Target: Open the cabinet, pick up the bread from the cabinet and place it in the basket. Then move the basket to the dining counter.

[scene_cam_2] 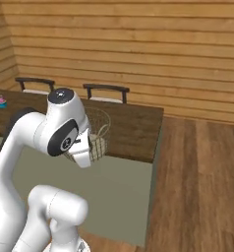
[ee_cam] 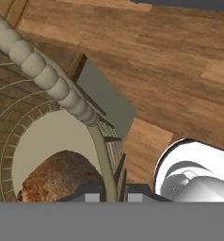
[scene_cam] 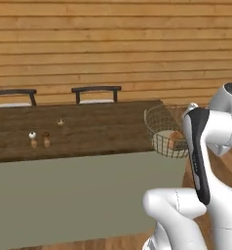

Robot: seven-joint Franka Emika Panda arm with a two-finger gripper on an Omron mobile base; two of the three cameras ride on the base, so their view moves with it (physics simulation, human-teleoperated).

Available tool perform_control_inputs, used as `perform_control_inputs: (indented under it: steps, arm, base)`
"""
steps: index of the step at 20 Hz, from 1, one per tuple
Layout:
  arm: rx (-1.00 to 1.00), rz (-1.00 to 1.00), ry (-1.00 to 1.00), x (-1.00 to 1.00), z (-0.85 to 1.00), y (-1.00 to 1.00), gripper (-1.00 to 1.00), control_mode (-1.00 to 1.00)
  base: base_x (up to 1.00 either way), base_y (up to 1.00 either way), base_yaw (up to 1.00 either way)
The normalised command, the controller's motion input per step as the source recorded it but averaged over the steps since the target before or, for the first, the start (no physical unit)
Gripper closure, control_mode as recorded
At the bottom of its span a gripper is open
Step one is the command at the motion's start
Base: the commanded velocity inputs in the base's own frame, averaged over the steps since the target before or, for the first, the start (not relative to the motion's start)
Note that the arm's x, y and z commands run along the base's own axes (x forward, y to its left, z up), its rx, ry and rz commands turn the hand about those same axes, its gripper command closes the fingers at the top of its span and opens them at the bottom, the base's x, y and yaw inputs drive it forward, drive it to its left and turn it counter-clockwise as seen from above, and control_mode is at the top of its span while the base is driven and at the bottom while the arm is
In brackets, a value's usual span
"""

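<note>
My gripper [ee_cam: 113,193] is shut on the rim wire of the grey wire basket [ee_cam: 43,70], one fingertip on each side of it. The golden-brown bread [ee_cam: 57,176] lies inside on the tan base. In the left base view the basket [scene_cam: 159,122] is at the right end of the dining counter [scene_cam: 98,127], with the bread [scene_cam: 174,140] showing through the mesh and my arm hiding its right side. I cannot tell whether it rests on the top or hangs just above it. In the right base view my arm covers most of the basket [scene_cam_2: 102,130]. The cabinet is out of view.
Two dark chairs [scene_cam: 96,93] [scene_cam: 13,95] stand behind the counter against the plank wall. Small muffins [scene_cam: 40,139] and a pink-topped cupcake [scene_cam_2: 1,102] sit on the counter's left part. Wooden floor [scene_cam_2: 202,172] lies to the right of the counter's end.
</note>
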Motion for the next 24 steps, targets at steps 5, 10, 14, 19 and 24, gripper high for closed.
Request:
perform_control_inputs:
  steps: [5, 10, 14, 19, 24]
  arm:
    - [0.0, 0.0, 0.0, 0.0, 0.0, 0.0, 1.0, 1.0]
    - [0.0, 0.0, 0.0, 0.0, 0.0, 0.0, 1.0, 1.0]
    - [0.0, 0.0, 0.0, 0.0, 0.0, 0.0, 1.0, 1.0]
    - [0.0, 0.0, 0.0, 0.0, 0.0, 0.0, 1.0, 1.0]
    - [0.0, 0.08, 0.0, 0.77, -0.1, 0.0, 1.0, -1.0]
  base:
    - [0.67, 0.67, 0.0]
    - [0.65, 0.33, 0.19]
    - [0.53, 0.1, 0.27]
    - [0.42, 0.0, 0.15]
    - [0.0, 0.0, 0.0]
